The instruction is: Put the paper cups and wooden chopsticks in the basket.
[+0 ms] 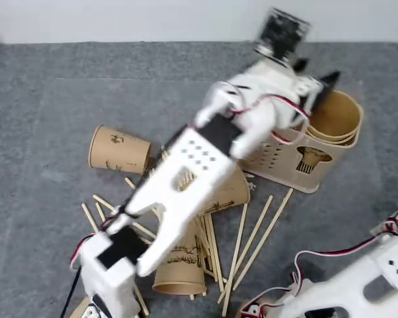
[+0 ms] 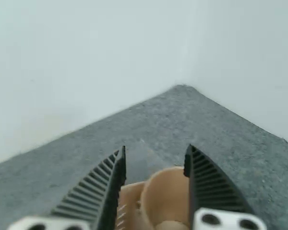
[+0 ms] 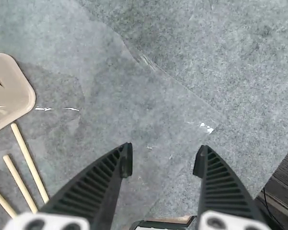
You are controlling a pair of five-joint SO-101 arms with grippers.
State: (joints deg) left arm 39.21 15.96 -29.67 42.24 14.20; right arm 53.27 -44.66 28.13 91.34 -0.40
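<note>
basket (image 1: pixel 298 162): beige, slotted wall, standing on the grey desk (image 1: pixel 46 99); reference point for every entry below.
stacked paper cups (image 1: pixel 336 118): nested upright inside the basket, at the end nearer the right arm.
left tool (image 2: pixel 156 151): released, jaws spread, nothing between them; poised directly over the basket, above the tan rim of the stacked paper cups.
left arm (image 1: pixel 186 172): stretched across the desk to the basket, passing over the loose pile.
side-lying cup (image 1: pixel 119 150): outside the basket, well apart from it, on the far side of the left arm.
covered cup (image 1: pixel 229 192): outside, just beside the basket, partly hidden under the left arm.
near cup (image 1: pixel 180 268): outside, well apart from the basket, mouth turned toward the arm bases, lying among chopsticks.
wooden chopsticks (image 1: pixel 252 235): loose on the desk, all outside the basket; the nearest ends just beside its wall, the others around the near cup.
right tool (image 3: pixel 165 148): released, jaws spread, empty; above bare grey desk, apart from the basket.
right arm (image 1: pixel 365 278): low at the desk edge, well apart from the basket.
</note>
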